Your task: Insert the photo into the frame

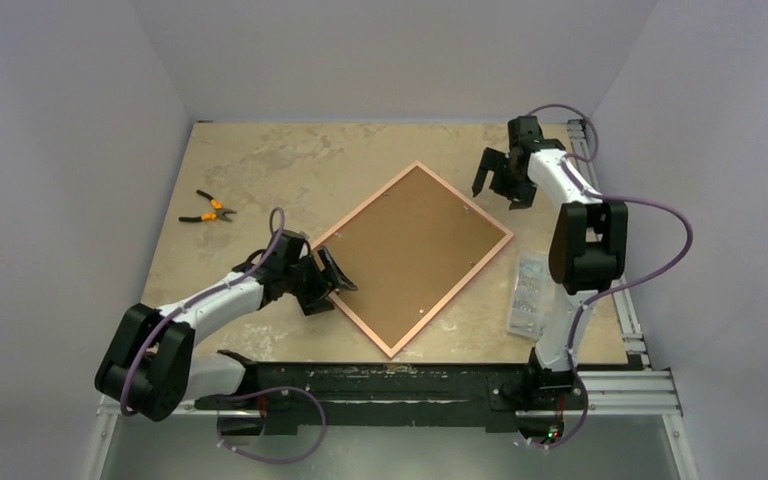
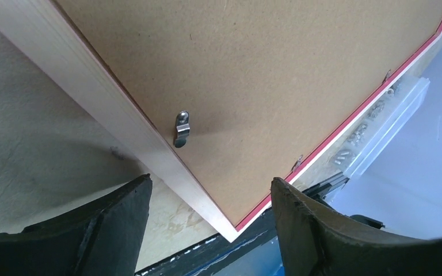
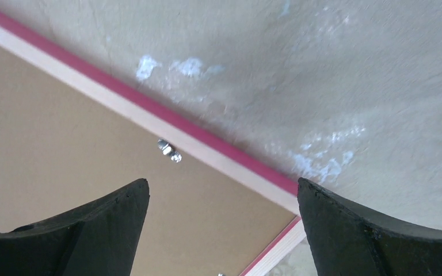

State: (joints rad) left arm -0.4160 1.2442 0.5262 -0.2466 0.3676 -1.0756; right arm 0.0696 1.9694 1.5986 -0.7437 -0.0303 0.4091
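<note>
The frame [image 1: 365, 203] lies face down on the table, turned like a diamond, its pink border around a brown backing board [image 1: 415, 250]. The photo is hidden. My left gripper [image 1: 332, 280] is open and empty, low at the frame's near left edge. In the left wrist view the gripper [image 2: 210, 230] straddles the frame's pale corner [image 2: 92, 80], with a metal clip [image 2: 181, 129] on the board [image 2: 265, 69]. My right gripper [image 1: 500, 190] is open and empty above the frame's far right corner. The right wrist view shows that gripper [image 3: 221, 230] over the frame's edge [image 3: 121, 106] and another clip [image 3: 168, 150].
Orange-handled pliers [image 1: 207, 210] lie at the far left. A clear plastic box of small parts [image 1: 528, 295] sits right of the frame, near the right arm's base, and also shows in the left wrist view [image 2: 380, 126]. A metal rail [image 1: 630, 320] runs along the table's right edge.
</note>
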